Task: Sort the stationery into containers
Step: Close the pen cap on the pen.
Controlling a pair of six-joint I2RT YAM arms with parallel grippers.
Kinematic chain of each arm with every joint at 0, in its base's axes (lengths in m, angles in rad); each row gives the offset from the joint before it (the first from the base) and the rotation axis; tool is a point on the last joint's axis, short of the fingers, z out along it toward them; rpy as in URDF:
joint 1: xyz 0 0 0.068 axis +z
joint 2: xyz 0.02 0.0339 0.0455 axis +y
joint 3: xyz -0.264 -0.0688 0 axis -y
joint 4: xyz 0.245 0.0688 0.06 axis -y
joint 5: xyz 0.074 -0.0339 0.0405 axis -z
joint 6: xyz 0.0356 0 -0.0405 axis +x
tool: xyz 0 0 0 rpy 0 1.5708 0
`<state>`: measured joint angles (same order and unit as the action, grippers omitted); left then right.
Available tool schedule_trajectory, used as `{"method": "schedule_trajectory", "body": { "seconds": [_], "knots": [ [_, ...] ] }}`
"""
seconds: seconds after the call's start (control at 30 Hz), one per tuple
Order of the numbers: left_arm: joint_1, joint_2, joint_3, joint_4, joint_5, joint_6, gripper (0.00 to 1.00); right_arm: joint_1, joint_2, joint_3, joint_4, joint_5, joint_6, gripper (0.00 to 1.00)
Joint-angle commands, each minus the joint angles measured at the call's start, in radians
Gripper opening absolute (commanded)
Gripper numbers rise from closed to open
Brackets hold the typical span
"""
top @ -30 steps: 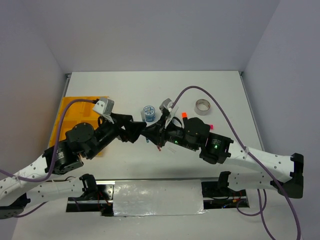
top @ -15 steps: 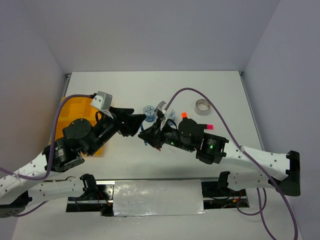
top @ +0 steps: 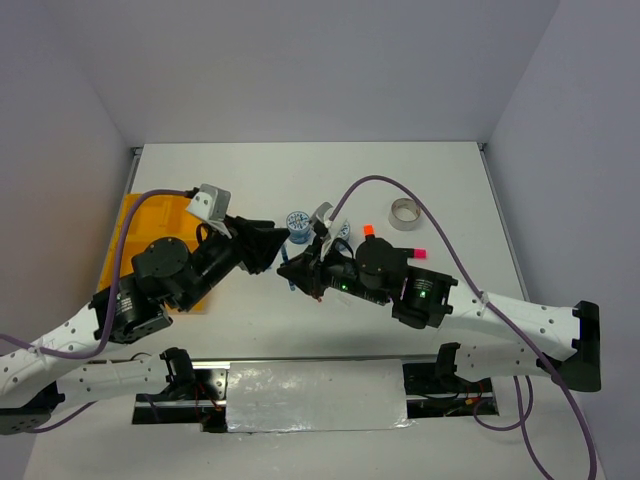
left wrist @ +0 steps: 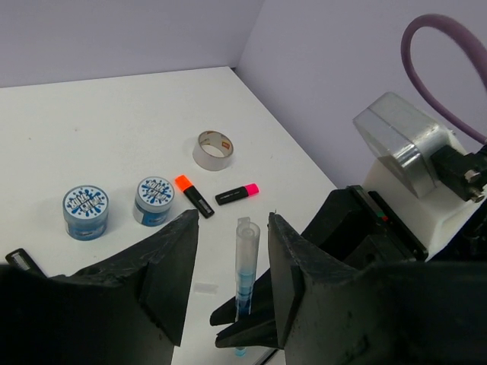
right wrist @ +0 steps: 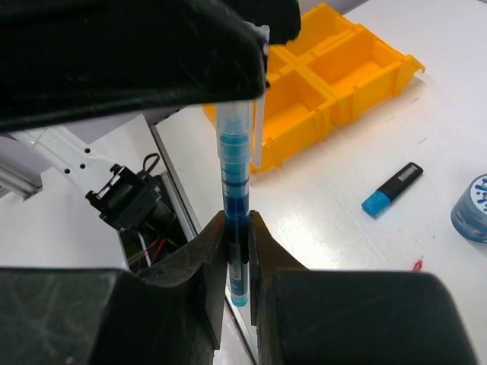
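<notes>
The right tool [right wrist: 237, 225] is clenched on the lower part of the blue pen [right wrist: 232, 163], holding it upright over the middle of the bench [top: 400, 180]. The left tool [left wrist: 230, 228] is spread, its 2 fingers [left wrist: 163, 266] flanking the pen's top, seemingly without contact.

A white table [top: 260, 180] stands boxed in on three sides by plain lavender-grey walls: a back wall [top: 320, 60] at 12 o'clock and side walls at 9 o'clock [top: 50, 150] and 3 o'clock [top: 580, 150]. Soft, even light throws only faint shadows on the matte top. A shiny silvery panel [top: 315, 395] lies along the near edge at 6 o'clock, reflecting the light above.
</notes>
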<state>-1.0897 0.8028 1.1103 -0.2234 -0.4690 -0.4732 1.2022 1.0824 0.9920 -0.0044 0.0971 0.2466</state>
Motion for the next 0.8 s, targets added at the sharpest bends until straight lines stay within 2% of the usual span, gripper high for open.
{"method": "schedule_trajectory", "body": {
  "seconds": [0.0, 0.07, 0.23, 0.3, 0.37, 0.47, 0.77],
  "knots": [
    [0.001, -0.008, -0.017, 0.038, 0.007, 0.002, 0.49, 0.01, -0.002, 0.051, 0.012, 0.035, 0.014, 0.0],
    [-0.001, -0.01, -0.024, 0.036, 0.007, 0.001, 0.45, 0.01, -0.001, 0.054, 0.012, 0.039, 0.017, 0.0],
    [-0.001, -0.014, -0.035, 0.032, 0.01, -0.002, 0.49, 0.008, -0.004, 0.063, 0.012, 0.039, 0.02, 0.0],
    [0.001, -0.017, -0.035, 0.03, 0.013, -0.001, 0.27, 0.008, -0.004, 0.063, 0.012, 0.039, 0.02, 0.0],
    [0.001, -0.019, -0.03, 0.029, 0.009, -0.002, 0.12, 0.008, -0.001, 0.062, 0.012, 0.036, 0.022, 0.0],
    [0.001, -0.02, -0.02, 0.022, 0.0, -0.002, 0.02, 0.008, 0.004, 0.059, 0.012, 0.029, 0.023, 0.0],
    [0.001, -0.017, 0.022, 0.027, -0.011, 0.018, 0.02, 0.008, 0.031, 0.05, 0.012, -0.019, 0.019, 0.0]
  ]
}}
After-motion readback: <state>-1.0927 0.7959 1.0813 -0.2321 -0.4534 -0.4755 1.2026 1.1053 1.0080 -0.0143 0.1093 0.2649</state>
